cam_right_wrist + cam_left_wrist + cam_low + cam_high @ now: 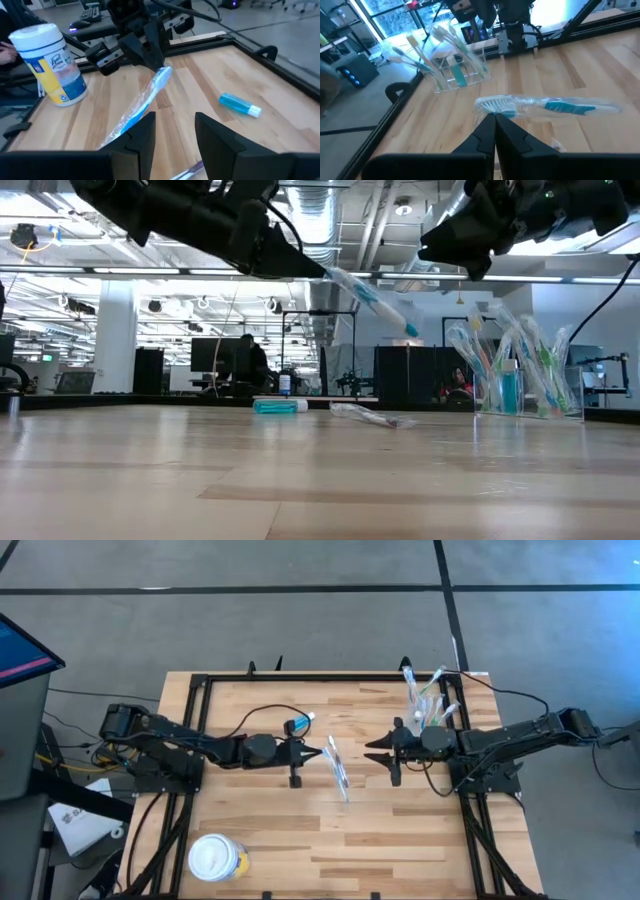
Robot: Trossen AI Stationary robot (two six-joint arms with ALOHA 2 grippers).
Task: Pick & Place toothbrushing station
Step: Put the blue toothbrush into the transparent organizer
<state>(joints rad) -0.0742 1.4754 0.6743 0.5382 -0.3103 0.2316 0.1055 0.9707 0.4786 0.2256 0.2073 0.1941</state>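
Observation:
My left gripper (320, 752) is at the middle of the table, above it, shut on a toothbrush in a clear wrapper (370, 298). A second wrapped toothbrush (372, 416) lies flat on the table below it. The blue tube with a white cap (300, 724) lies on its side just beyond the left gripper. The clear tumbler (430, 705) stands at the far right with several toothbrushes upright in it. My right gripper (382, 752) is open and empty. It faces the left gripper from the right, a short way off. My left gripper pinches the wrapped toothbrush at its bristle end (496, 104) between its two shut fingers. The fingers come about level from the table's left. The brush is lifted clear of the table and slants down from the fingers toward the right and near side, its blue handle end (408, 328) lowest.
A yellow tub with a white lid (217, 860) stands at the near left. Black frame rails (330, 678) run along the table's far and side edges. The near half of the wooden top (380, 850) is bare apart from the tub.

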